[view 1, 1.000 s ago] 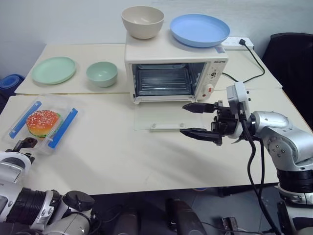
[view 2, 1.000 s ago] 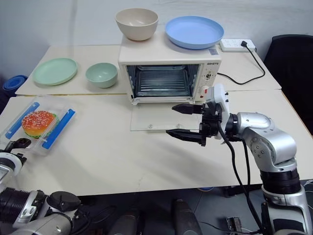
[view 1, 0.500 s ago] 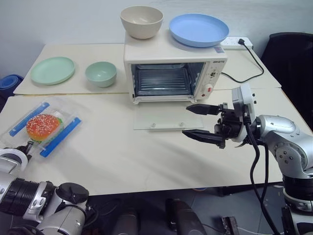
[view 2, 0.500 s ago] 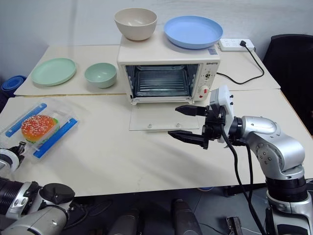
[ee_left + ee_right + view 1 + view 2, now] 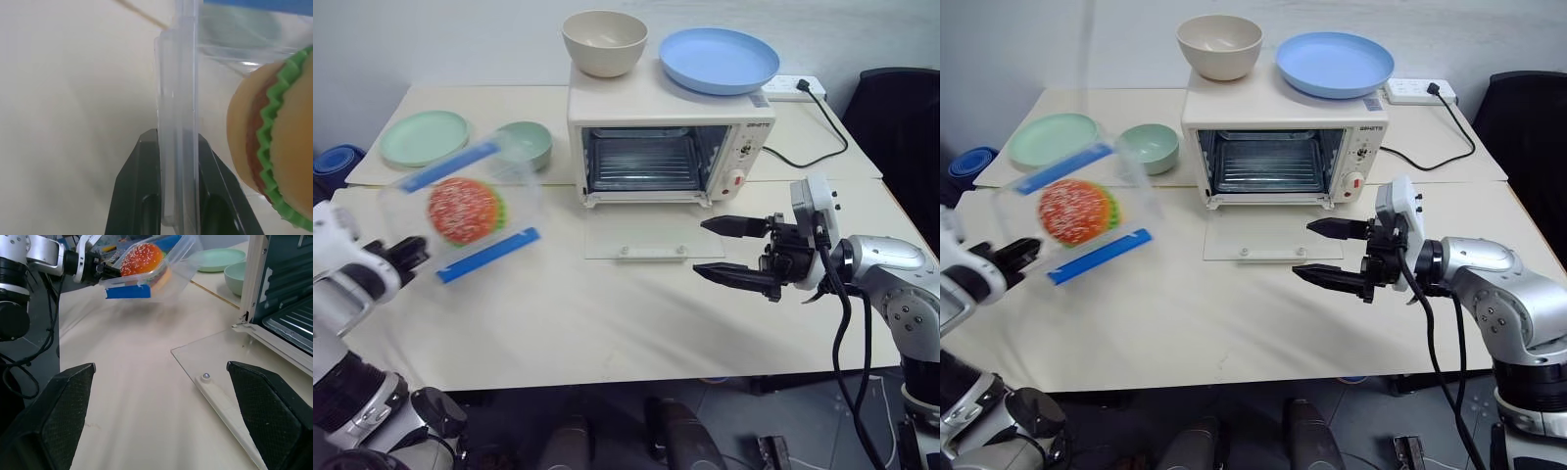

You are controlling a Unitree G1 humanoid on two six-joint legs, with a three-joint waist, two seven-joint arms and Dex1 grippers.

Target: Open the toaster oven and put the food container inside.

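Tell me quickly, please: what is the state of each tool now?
Left tool: closed on the rim of the food container, lifted off the table.
Right tool: open, holding nothing.

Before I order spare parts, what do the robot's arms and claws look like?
Silver-grey rounded arm shells with black joints. The right claw has two long black tapered fingers on a white wrist block, with black cables looping along the forearm. The left claw is black behind a white wrist.
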